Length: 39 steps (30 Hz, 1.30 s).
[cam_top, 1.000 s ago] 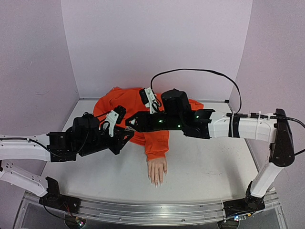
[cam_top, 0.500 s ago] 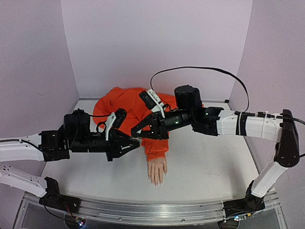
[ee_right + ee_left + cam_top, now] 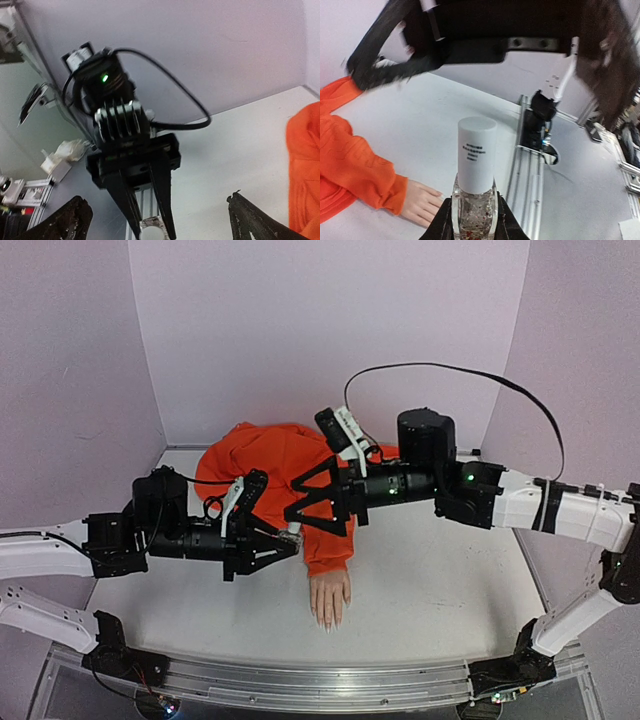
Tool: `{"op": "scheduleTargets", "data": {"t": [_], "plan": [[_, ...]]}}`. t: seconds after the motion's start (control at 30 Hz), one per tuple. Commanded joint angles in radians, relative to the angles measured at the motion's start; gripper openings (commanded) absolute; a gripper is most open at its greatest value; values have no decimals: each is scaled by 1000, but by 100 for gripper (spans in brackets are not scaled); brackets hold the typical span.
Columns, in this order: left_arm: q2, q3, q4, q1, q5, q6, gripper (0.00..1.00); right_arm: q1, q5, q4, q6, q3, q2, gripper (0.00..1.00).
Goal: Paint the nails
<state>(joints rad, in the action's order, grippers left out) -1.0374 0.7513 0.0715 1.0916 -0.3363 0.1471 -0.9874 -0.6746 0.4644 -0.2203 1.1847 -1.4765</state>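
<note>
My left gripper (image 3: 474, 216) is shut on a small clear bottle (image 3: 474, 207) of glittery polish, held upright with its white cap (image 3: 476, 157) on. In the top view the left gripper (image 3: 288, 540) holds it above the table, just left of the orange cuff. The right gripper (image 3: 298, 518) stands open right by the bottle, its fingers (image 3: 65, 220) spread wide to either side of the cap (image 3: 152, 233) without touching it. The mannequin hand (image 3: 330, 598) lies flat, its nails (image 3: 328, 623) pointing toward the near edge. The hand (image 3: 422, 202) also shows below the bottle.
The orange sleeve (image 3: 290, 475) is heaped from the back wall to the wrist. A black cable (image 3: 450, 370) loops above the right arm. The metal rail (image 3: 300, 685) runs along the table's near edge. Purple walls close in the back and sides.
The right gripper, closed on the bottle's cap half a second ago, has sprung open. The right arm has shifted to the right. The left gripper still holds the bottle.
</note>
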Motion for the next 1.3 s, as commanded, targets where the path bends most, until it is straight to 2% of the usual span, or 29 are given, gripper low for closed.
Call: {"op": "scheduleTargets", "data": {"t": [0.0,0.13,0.3,0.47,0.53,0.8,0.93,1.1,1.2,1.27], "plan": [[-30,25,27,-6,318,-16,0,4,320,8,-189,15,68,98],[-44,38,18,-6,473,20,0,-4,447,-47,-316,54,12,97],[-54,51,19,-5,510,39,0,-33,565,-87,-363,100,-48,76],[-70,53,18,-4,522,49,0,-74,605,-91,-354,165,-123,71],[-74,52,18,-4,526,51,0,-82,621,-92,-361,183,-145,61],[-73,56,19,-4,524,70,0,-90,599,-99,-376,199,-187,32],[-58,52,21,-4,509,97,0,-88,525,-32,-357,162,-171,26],[-20,46,28,-7,416,111,0,-54,408,4,-261,128,-129,0],[18,33,47,-11,255,89,0,12,80,64,-147,81,-101,0],[54,12,97,-19,35,59,0,48,-278,113,-45,42,-83,0]]}}
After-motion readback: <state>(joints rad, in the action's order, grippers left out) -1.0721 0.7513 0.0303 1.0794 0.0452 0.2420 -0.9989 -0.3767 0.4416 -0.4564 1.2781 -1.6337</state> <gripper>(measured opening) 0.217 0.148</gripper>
